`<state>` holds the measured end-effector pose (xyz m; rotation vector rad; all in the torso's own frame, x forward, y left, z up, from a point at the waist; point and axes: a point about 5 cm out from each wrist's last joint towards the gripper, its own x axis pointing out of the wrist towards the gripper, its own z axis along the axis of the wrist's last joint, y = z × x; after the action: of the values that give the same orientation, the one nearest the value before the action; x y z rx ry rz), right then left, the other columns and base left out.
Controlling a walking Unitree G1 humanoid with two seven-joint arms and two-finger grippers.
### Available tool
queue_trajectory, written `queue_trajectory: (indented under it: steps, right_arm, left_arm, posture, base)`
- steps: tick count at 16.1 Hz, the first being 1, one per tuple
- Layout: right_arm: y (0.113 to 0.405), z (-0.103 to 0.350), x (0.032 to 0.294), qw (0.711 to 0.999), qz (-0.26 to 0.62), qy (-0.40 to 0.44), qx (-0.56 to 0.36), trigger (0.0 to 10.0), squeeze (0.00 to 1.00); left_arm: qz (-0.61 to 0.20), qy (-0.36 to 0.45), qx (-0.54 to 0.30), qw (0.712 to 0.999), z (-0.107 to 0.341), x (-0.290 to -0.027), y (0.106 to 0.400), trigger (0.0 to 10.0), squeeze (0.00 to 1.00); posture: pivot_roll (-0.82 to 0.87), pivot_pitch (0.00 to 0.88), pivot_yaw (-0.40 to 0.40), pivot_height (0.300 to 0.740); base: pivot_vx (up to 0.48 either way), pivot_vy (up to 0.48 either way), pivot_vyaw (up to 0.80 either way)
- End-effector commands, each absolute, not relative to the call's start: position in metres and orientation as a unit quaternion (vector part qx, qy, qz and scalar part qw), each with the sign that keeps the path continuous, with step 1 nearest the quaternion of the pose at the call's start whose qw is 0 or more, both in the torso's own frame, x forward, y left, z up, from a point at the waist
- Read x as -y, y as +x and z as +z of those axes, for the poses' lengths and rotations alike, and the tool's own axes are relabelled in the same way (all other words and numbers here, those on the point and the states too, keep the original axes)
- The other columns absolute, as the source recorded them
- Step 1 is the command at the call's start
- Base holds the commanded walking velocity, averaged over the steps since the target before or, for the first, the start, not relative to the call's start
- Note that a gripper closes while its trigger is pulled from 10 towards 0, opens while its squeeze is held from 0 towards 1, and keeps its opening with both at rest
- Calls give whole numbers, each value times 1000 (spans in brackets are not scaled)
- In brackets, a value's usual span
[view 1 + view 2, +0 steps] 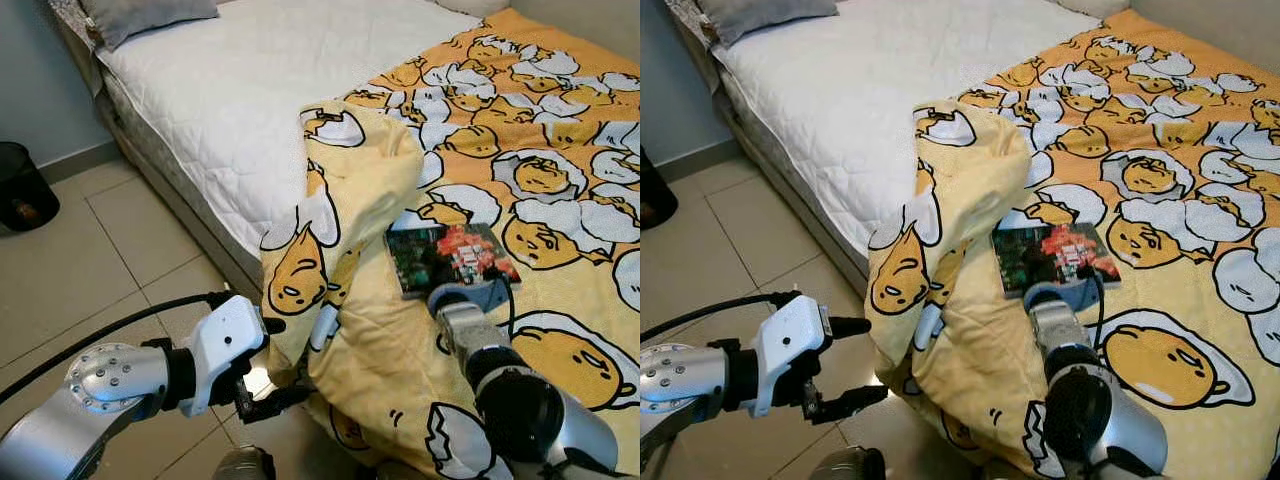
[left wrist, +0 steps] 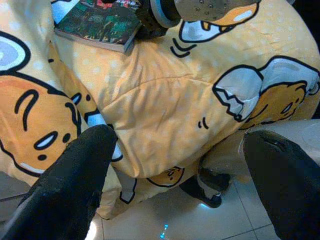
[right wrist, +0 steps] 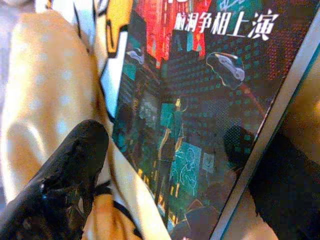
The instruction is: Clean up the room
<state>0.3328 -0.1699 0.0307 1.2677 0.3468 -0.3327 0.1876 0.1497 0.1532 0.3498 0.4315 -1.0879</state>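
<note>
your right gripper [image 3: 170, 165] is right over the book [image 1: 450, 258], fingers spread wide w/ the book between them: one black finger [image 3: 65, 175] sits on the blanket just off the book's long edge, the other looks to be past the opposite edge. so the book lies directly under the claw, flat on the yellow egg-print blanket [image 1: 560, 180], cover up, chinese title showing in the right wrist view.

handling, as a guess: thin paperback, light, stiff across the cover but it'll flex if you pinch one corner. glossy cover looks slippery. it's resting on soft bedding, so pressing down will sink it rather than give you an edge. prob best to take it across the narrow width near the spine, or tilt one finger under the near edge where the blanket dips.

just beside the claw, toward the left arm, the blanket is bunched into a tall fold [image 1: 960, 180] hanging off the bed edge; beyond that, bare white mattress [image 1: 250, 80] and a grey pillow [image 1: 140, 15].

your left gripper [image 2: 180, 175] is low beside the hanging blanket, above the tile floor [image 1: 90, 260], fingers wide apart, empty. a dark bin [image 1: 20, 185] stands far off by the wall.
</note>
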Motion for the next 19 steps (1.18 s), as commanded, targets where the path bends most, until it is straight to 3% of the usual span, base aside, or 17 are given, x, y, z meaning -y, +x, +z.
queue_trajectory:
  steps: [1,2,3,19]
  right_arm:
    - [339,39,169,779,-145,592,-146,7412,0]
    - [339,39,168,780,-147,590,-148,4275,0]
    - [339,38,167,781,-148,587,-151,0,0]
    - [343,43,163,797,-133,569,-151,0,0]
  left_arm:
    - [-509,165,-202,820,156,-150,185,10000,0]
    - [-509,166,-203,820,156,-151,184,10000,0]
    - [-508,166,-204,820,156,-151,183,10000,0]
    - [-499,160,-199,828,155,-146,187,10000,0]
  posture:
    - [218,117,-31,740]
    - [221,124,-31,740]
    - [221,126,-31,740]
    - [211,99,-44,740]
  base:
    - [0,0,0]
    - [0,0,0]
    - [0,0,0]
    - [0,0,0]
